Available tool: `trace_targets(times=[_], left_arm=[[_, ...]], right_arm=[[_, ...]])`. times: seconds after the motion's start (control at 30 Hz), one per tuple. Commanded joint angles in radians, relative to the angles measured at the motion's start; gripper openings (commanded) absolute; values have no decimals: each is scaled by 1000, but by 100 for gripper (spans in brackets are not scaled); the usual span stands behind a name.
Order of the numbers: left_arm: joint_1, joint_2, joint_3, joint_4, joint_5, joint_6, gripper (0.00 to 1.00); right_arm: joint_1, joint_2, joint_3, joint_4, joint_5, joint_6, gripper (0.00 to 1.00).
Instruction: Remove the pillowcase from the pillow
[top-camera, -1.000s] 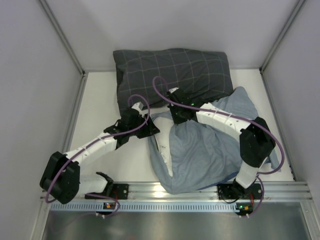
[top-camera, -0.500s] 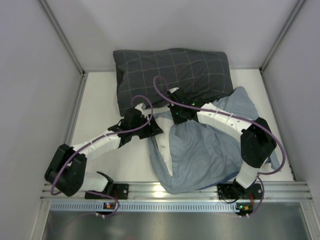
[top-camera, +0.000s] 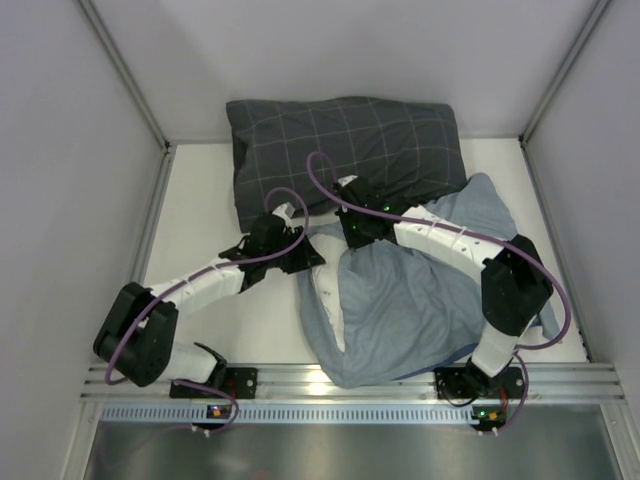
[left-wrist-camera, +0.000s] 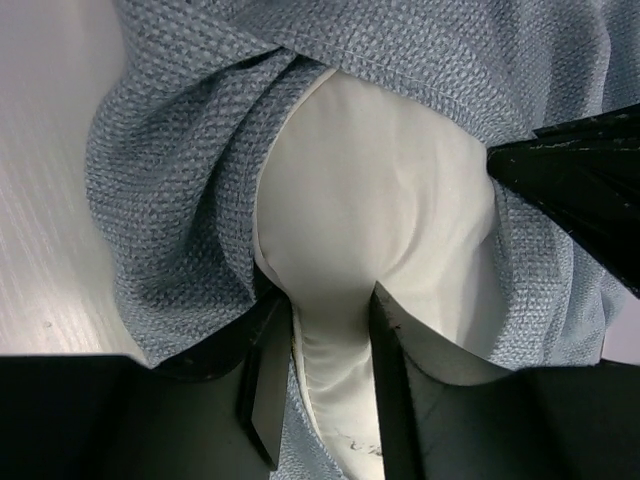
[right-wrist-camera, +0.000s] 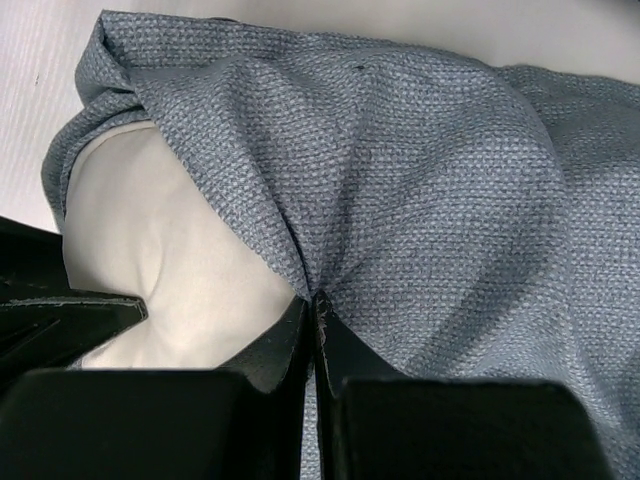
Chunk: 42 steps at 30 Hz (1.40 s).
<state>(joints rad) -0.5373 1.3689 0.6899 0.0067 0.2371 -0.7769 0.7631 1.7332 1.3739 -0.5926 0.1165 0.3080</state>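
Note:
The blue-grey pillowcase (top-camera: 420, 310) lies crumpled in front of the arms, with the white pillow (top-camera: 327, 295) bulging out of its open left end. My left gripper (top-camera: 305, 258) sits at that opening. In the left wrist view its jaws (left-wrist-camera: 328, 310) pinch a squeezed neck of the white pillow (left-wrist-camera: 370, 200), with the pillowcase (left-wrist-camera: 170, 170) bunched around it. My right gripper (top-camera: 352, 232) is at the case's far edge. In the right wrist view it (right-wrist-camera: 315, 298) is shut on a gathered fold of the pillowcase (right-wrist-camera: 450, 180), beside the bare pillow (right-wrist-camera: 160, 250).
A dark grey checked pillow (top-camera: 340, 140) lies along the back wall, just behind both grippers. White walls with metal posts close in the table (top-camera: 200, 200) on the left, back and right. An aluminium rail (top-camera: 350, 380) runs along the near edge.
The left arm has reached a little farther in toward the pillow's exposed end, its elbow swinging right. The right arm and its hold on the pillowcase have not moved.

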Motion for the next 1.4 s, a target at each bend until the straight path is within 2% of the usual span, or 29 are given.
trace_targets(times=[0.0,0.07,0.13,0.17,0.2,0.23,0.3,0.37,0.5,0.53,0.6,0.63,0.7,0.73,0.83,0.87,0.9,1.0,1.07,1.1,1.17,1.2,1.3,1.37], left_arm=[[-1,27,63,68,-18,11,38],[-1,45,76,73,-16,11,32],[-1,52,76,84,-6,4,34],[-1,55,80,87,4,4,48],[-1,58,82,85,7,2,58],[-1,52,80,87,10,-7,65],[-3,41,71,87,8,-13,72],[-1,23,63,84,4,-19,71],[-3,-13,53,79,-9,-27,60],[-1,-22,54,81,-10,-30,50],[-1,-24,56,81,-12,-33,42],[-3,-22,62,81,-12,-33,34],[-1,-18,71,81,-10,-33,29],[-3,-8,79,81,-6,-36,22],[-3,13,89,81,-1,-41,25],[-3,19,95,81,7,-38,37],[-3,24,99,81,10,-38,44],[-4,35,99,81,13,-39,59],[-6,30,99,79,11,-41,59],[-6,27,99,78,13,-44,56],[-9,16,99,79,10,-47,46],[-10,13,99,79,7,-50,37],[-18,-7,100,73,8,-59,34],[-26,-25,105,55,5,-65,40]], right_arm=[[-10,-20,17,10,-21,6,0],[-10,-21,17,10,-24,8,0],[-10,-24,16,8,-23,8,0],[-10,-24,16,8,-21,6,0],[-10,-24,14,8,-23,6,0],[-10,-24,11,8,-20,8,0],[-10,-24,11,8,-17,8,0],[-10,-23,11,8,-12,6,0],[-10,-20,13,10,-12,5,0],[-10,-18,13,8,-14,5,0],[-10,-17,13,10,-17,5,0],[-10,-17,13,10,-20,6,0],[-10,-15,14,10,-23,5,0],[-10,-15,16,8,-26,6,0],[-10,-17,17,8,-26,5,0],[-10,-17,17,8,-25,6,0],[-10,-17,17,8,-25,6,0],[-10,-18,16,8,-26,6,0],[-10,-17,13,8,-28,6,0],[-10,-17,14,8,-29,5,0],[-10,-17,13,10,-32,6,0],[-10,-17,13,8,-35,6,0],[-10,-15,11,8,-34,3,0],[-10,-18,11,8,-32,3,0]])
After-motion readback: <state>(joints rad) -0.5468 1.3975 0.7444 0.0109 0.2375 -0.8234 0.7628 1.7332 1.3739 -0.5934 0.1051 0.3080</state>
